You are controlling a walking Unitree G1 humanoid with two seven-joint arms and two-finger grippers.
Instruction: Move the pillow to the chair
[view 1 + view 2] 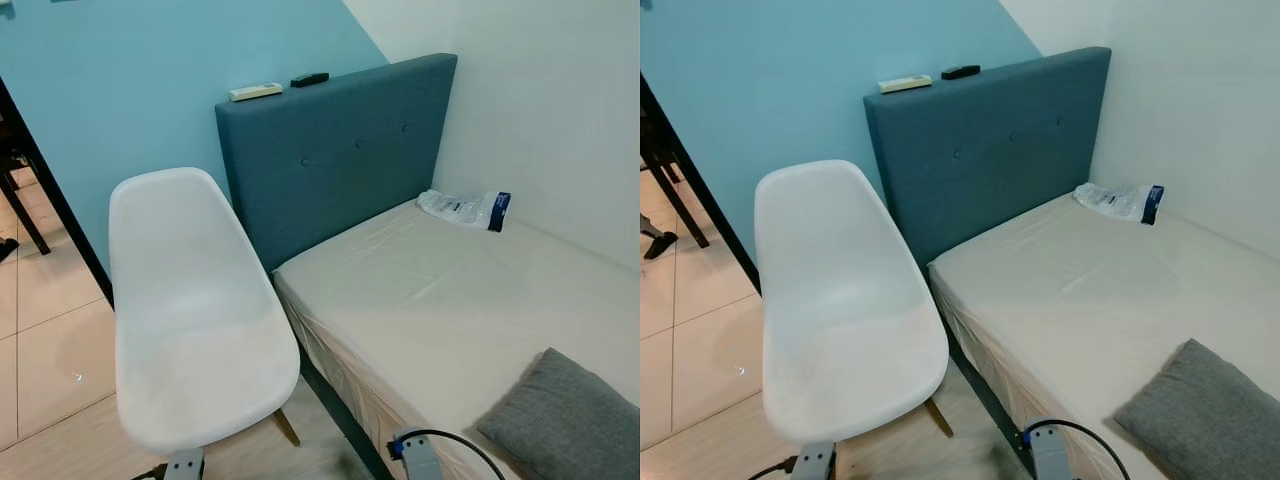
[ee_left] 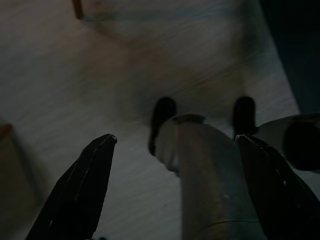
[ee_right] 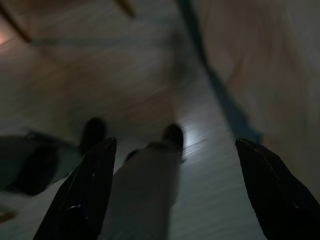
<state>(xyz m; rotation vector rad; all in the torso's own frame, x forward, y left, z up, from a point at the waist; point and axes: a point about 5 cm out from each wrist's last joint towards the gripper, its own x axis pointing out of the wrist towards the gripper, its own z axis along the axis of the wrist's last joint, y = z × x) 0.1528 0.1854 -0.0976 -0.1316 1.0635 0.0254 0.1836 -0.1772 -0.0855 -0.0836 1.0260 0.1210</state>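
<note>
Bedroom: bed [image 1: 450, 300], pillow [image 1: 565, 420] beyond right claw [image 3: 172, 192], chair [image 1: 195, 320] ahead of left claw [image 2: 172, 192]; both claws hang apart, empty; a one-corner grab risks dropping it.

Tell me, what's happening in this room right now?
A humanoid robot stands facing a white chair beside a bed. The grey pillow lies on the bed's near corner, untouched. Both arms hang down: the left gripper and right gripper point at the floor, jaws open and holding nothing. The chair seat is bare, so the move has not begun.
</note>
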